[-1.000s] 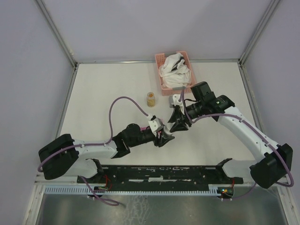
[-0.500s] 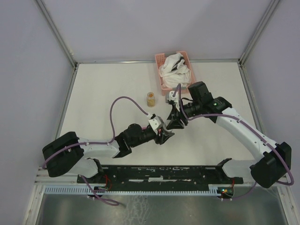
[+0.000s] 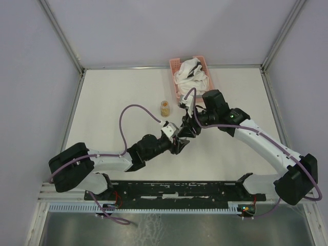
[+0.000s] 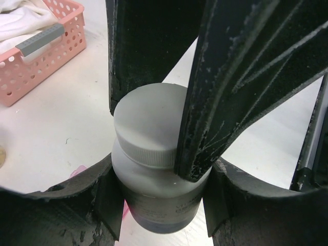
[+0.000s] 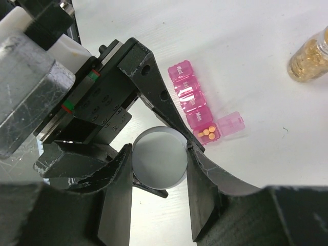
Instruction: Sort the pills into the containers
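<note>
A white pill bottle (image 4: 154,200) stands between the jaws of my left gripper (image 4: 161,205), which is shut on its body. My right gripper (image 5: 159,155) comes down from above, both fingers pressed against the bottle's white cap (image 5: 160,164). In the top view the two grippers meet at mid-table, left (image 3: 178,145) and right (image 3: 186,130). Just beyond the bottle lies the pink containers strip (image 5: 195,102). Its end compartment is open, lid (image 5: 230,123) flipped aside, with four orange pills (image 5: 206,132) inside. The other compartments are closed.
A small clear bottle of yellow pills (image 3: 165,108) stands left of the grippers, also seen in the right wrist view (image 5: 310,59). A pink lattice basket (image 3: 173,77) holding white cloths sits at the back edge. Walls enclose the table on three sides.
My right gripper has swung left and down onto the bottle's cap and its fingers have closed in. The left gripper, still holding the bottle, shifted slightly forward.
</note>
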